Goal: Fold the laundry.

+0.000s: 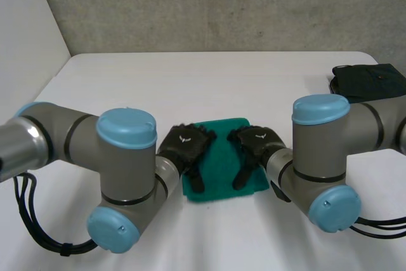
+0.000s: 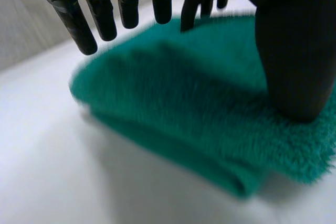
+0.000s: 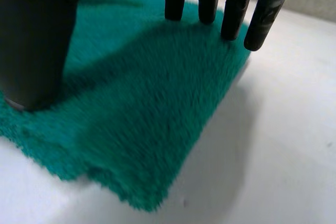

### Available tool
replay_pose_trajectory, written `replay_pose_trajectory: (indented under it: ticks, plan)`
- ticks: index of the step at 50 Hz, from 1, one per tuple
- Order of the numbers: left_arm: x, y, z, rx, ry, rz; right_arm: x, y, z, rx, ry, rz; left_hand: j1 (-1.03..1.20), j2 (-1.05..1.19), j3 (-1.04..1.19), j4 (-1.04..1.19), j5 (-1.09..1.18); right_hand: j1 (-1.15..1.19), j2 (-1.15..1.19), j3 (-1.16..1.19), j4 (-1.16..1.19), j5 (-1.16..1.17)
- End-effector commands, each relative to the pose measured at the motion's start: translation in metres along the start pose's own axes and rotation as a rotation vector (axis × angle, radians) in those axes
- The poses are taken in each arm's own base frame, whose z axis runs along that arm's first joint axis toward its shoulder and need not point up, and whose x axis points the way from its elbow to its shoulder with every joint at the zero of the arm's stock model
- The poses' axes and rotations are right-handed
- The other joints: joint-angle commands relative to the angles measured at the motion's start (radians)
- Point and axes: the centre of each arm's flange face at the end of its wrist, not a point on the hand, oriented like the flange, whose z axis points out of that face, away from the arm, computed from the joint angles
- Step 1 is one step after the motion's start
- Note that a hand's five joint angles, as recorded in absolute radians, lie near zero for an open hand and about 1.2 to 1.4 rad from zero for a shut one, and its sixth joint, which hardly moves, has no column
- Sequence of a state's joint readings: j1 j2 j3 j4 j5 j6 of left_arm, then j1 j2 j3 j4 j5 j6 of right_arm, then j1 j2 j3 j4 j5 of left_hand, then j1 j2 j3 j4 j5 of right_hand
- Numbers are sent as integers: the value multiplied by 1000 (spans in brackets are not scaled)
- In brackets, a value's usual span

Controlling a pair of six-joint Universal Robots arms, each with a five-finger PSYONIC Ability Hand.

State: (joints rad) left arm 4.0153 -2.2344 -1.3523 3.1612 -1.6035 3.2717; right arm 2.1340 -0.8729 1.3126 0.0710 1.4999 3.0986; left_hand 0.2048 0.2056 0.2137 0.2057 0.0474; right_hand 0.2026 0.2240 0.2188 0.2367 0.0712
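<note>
Nothing in either hand

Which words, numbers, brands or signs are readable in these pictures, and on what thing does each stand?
No words or numbers can be read.
On the back of the left hand: a small white emblem, without letters.
On the back of the right hand: the same white emblem, without letters.
</note>
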Motion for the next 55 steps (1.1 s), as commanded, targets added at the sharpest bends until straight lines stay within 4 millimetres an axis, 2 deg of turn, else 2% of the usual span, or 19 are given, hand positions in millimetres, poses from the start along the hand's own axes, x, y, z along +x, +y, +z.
replay_pose_trajectory:
  ticks: [1, 6, 7, 11, 12, 19, 23, 26, 28, 34, 40, 47, 55]
  plan:
    - [-12, 10, 4, -82, -57, 60, 0, 3, 1, -33, 4, -109, 9, 8, 0, 8, -8, 132, 110, 116, 98, 89]
    - [-9, 4, 3, -61, -44, 102, 1, -7, -5, -2, 11, -145, 3, 2, -6, 2, -14, 144, 122, 128, 110, 101]
    - [-9, 2, 4, -53, -44, 102, 0, -15, -10, 26, 15, -149, 3, 2, -6, 2, -14, 144, 122, 128, 110, 101]
    - [-11, -26, -6, 30, -42, 99, 1, -32, -24, 106, 27, -152, -6, -7, -15, -7, -23, 111, 90, 95, 77, 68]
    - [-13, -41, -12, 73, -42, 97, 1, -36, -27, 126, 29, -154, -9, -10, -18, -10, -26, 100, 78, 84, 66, 57]
    - [-22, -96, -40, 242, -12, 93, 0, -57, -59, 289, 74, -166, -9, -10, -18, -10, -26, -9, -30, -25, -43, -52]
    - [-26, -122, -61, 327, 34, 100, -4, -49, -74, 302, 82, -189, -6, -7, -15, -7, -23, -28, -49, -44, -62, -71]
    - [-23, -132, -77, 348, 95, 109, -5, -31, -76, 275, 83, -216, -6, -7, -15, -7, -23, -28, -49, -44, -62, -71]
    - [-24, -135, -83, 343, 120, 108, -5, -18, -75, 268, 84, -230, -6, -7, -15, -7, -23, -28, -49, -44, -62, -71]
    - [-26, -138, -94, 287, 182, 64, -7, 3, -67, 288, 86, -244, 0, -1, -9, -1, -17, -28, -49, -44, -62, -71]
    - [-23, -136, -96, 251, 222, 34, -28, 30, -54, 241, 19, -276, 0, -1, -9, -1, -17, -18, -39, -34, -52, -61]
    - [-23, -135, -96, 250, 227, 33, -32, 43, -39, 244, 12, -300, 0, -1, -9, -1, -17, 6, -16, -11, -29, -38]
    - [-23, -133, -95, 243, 227, 29, -35, 44, -27, 291, 20, -371, -6, -7, -15, -7, -23, 117, 96, 101, 83, 74]
